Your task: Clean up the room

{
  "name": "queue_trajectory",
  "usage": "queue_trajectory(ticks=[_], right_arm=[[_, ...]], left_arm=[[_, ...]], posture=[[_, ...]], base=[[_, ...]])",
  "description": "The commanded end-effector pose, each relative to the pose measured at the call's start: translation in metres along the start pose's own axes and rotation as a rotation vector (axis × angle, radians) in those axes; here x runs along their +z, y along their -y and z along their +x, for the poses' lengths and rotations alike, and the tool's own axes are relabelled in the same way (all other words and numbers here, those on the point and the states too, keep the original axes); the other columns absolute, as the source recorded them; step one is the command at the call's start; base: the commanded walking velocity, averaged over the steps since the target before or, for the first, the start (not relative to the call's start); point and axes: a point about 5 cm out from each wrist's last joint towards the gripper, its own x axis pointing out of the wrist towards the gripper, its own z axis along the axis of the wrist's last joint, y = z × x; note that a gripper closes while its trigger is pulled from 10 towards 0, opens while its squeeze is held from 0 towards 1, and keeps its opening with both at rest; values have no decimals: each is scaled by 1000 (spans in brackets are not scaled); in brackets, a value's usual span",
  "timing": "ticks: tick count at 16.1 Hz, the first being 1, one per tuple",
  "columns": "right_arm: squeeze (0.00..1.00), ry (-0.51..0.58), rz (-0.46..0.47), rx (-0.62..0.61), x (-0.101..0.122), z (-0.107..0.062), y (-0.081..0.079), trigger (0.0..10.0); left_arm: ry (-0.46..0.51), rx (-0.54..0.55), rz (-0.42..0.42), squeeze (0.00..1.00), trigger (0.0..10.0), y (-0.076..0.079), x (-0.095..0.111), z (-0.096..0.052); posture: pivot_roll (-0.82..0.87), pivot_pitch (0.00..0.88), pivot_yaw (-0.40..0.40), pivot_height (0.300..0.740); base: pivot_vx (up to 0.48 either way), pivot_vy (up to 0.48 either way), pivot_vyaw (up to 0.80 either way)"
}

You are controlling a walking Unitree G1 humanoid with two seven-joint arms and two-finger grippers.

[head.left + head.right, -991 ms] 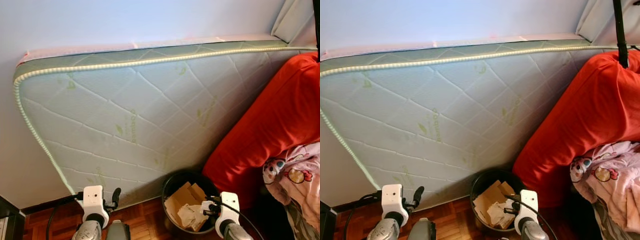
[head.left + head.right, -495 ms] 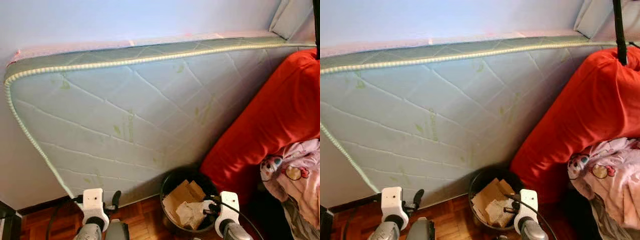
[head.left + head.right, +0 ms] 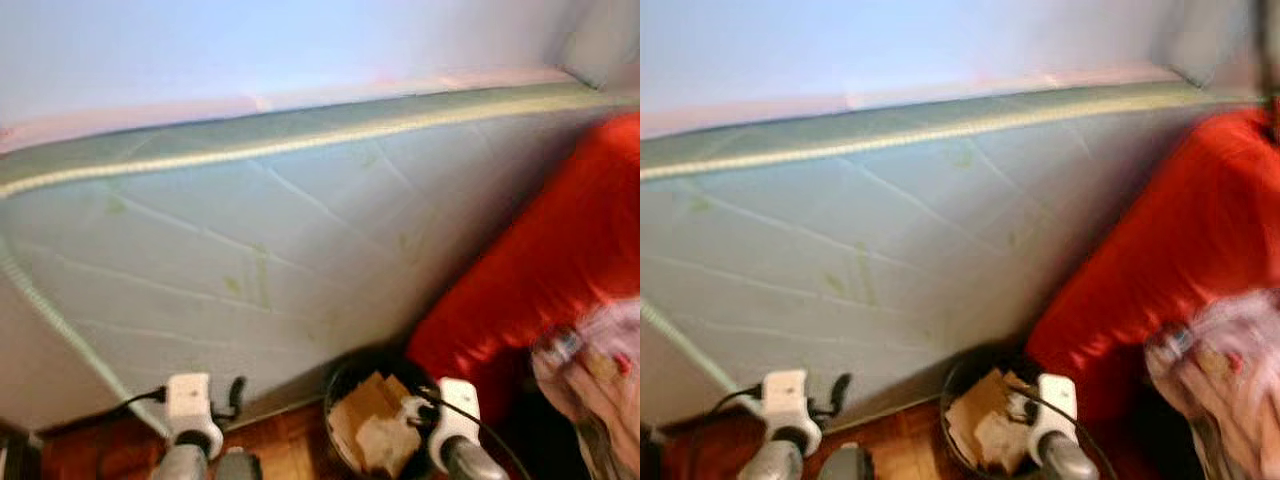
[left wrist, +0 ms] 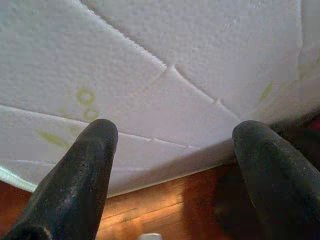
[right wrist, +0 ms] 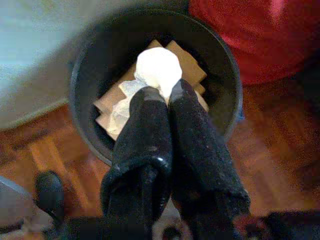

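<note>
right gripper [image 5: 159,97] clenched on paper wad [image 5: 158,69] over bin [image 5: 80,70]; left gripper [image 4: 175,145] released; wad could snag btwn fingers.

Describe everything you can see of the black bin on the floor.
The black bin is round, open-topped and looks like plastic. It stands upright on the wooden floor, by the leaning mattress and the red cushion. Inside lie brown cardboard pieces and crumpled paper. The right gripper hangs above it, shut on a white paper wad.
</note>
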Motion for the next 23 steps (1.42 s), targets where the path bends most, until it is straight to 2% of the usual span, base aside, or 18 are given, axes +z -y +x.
queue_trajectory(ticks=[1, 6, 11, 15, 18, 23], right_arm=[[0, 5, -27, 25, 5, 2, -7, 10000], [0, 5, -61, 45, 12, 5, -11, 10000], [0, -1, -85, 67, 20, 8, -19, 10000], [0, 25, -97, 85, 33, 11, -25, 10000], [0, 102, -88, 114, 55, 15, -34, 10000], [0, 111, -89, 109, 58, 15, -36, 10000]], left_arm=[[-31, 17, -1, 0, 10000, -5, -6, -5], [-5, 10, -3, 0, 10000, -3, 1, -8], [48, -14, -2, 0, 10000, 3, 17, -12], [58, -17, 2, 0, 10000, 3, 24, -20], [106, -6, 2, 0, 10000, 7, 38, -22], [129, -17, 9, 0, 10000, 14, 47, -28]], posture=[[177, 126, -125, 652], [190, 152, -133, 652], [221, 206, -143, 652], [240, 242, -157, 652], [245, 261, -169, 652], [250, 282, -175, 652]], base=[[0, 0, 0], [0, 0, 0], [0, 0, 0], [0, 0, 0], [0, 0, 0], [0, 0, 0]])
